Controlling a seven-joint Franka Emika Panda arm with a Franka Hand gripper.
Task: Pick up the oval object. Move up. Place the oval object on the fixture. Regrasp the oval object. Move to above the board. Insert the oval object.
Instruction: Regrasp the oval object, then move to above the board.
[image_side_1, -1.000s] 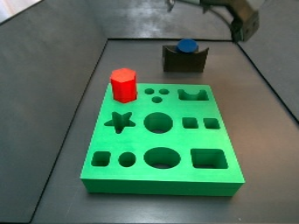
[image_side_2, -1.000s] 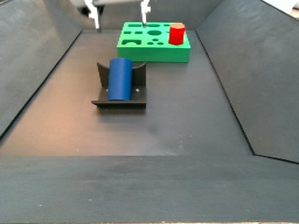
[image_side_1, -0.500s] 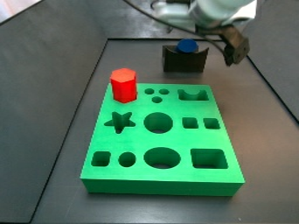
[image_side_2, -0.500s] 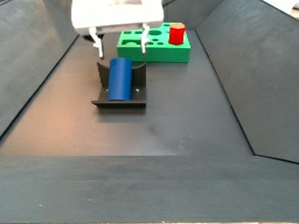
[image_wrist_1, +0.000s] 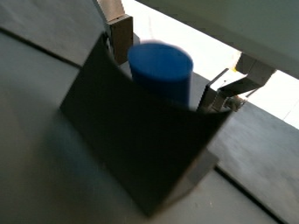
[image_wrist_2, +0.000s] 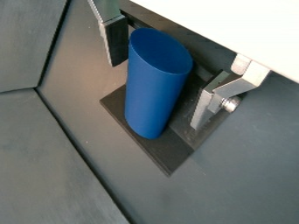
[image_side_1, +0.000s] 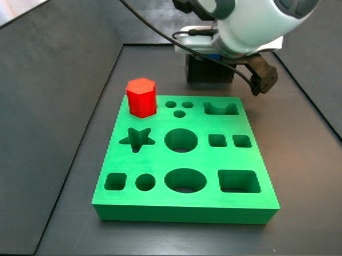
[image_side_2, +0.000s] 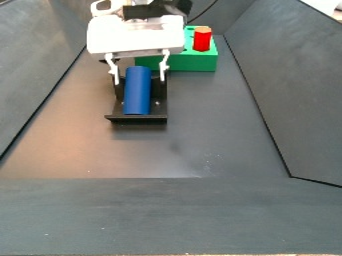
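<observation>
One oval object (image_side_2: 136, 90), blue, lying in the notch of one fixture (image_side_2: 136, 112) on the bench (image_side_2: 201, 150); one green board (image_side_2: 175, 52) beyond, carrying one red peg (image_side_2: 202, 39). One hand (image_wrist_2: 158, 80), open, fingers (image_wrist_2: 114, 37) flanking the oval object on either side without touching it.

Blue oval object (image_wrist_2: 156, 80); fixture (image_wrist_1: 135, 140) seemingly black.

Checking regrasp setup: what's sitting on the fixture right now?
The blue oval peg lies in the fixture notch, open end effector fingers flanking its end. The contact underneath is hidden.
</observation>
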